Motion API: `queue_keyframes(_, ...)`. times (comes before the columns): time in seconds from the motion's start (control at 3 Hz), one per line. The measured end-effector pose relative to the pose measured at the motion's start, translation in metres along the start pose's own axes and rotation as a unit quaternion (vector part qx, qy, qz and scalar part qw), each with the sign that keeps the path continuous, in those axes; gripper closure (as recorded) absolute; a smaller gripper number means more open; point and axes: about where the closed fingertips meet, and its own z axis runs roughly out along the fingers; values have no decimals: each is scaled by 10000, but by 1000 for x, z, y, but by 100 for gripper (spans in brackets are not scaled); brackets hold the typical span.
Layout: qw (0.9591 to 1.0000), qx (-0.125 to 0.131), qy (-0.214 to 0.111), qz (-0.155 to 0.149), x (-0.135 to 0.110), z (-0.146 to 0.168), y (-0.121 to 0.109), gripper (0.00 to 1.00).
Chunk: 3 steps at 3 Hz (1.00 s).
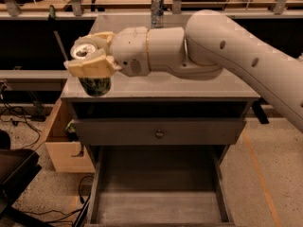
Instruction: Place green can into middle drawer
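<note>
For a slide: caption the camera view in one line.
Cream gripper, jaws shut on short green-and-white drink can, at grey cabinet top front corner; wide grey drawer open below.

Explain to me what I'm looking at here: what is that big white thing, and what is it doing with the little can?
The big white thing is a robot's one arm, reaching in from the right of the picture. There is just one camera view, looking down from in front onto a grey cabinet top. At the arm's end is the gripper, a simple hand with two cream-coloured fingers. It is shut on the green can, held at the top's front left corner. A taller slim silver can stands at the back of the top. Below, a drawer front with a small round knob is closed. Under it the middle drawer is pulled out, showing its flat grey floor.
</note>
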Motion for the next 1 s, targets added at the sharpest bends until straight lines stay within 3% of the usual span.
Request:
queue_keyframes(0.33,9994,-281,141,172,21,-26,72,100)
queue_keyframes(0.67,9981,8,469,406,72,-74,96,100)
queue_keyframes(1.0,9961,298,672,491,119,-106,98,100)
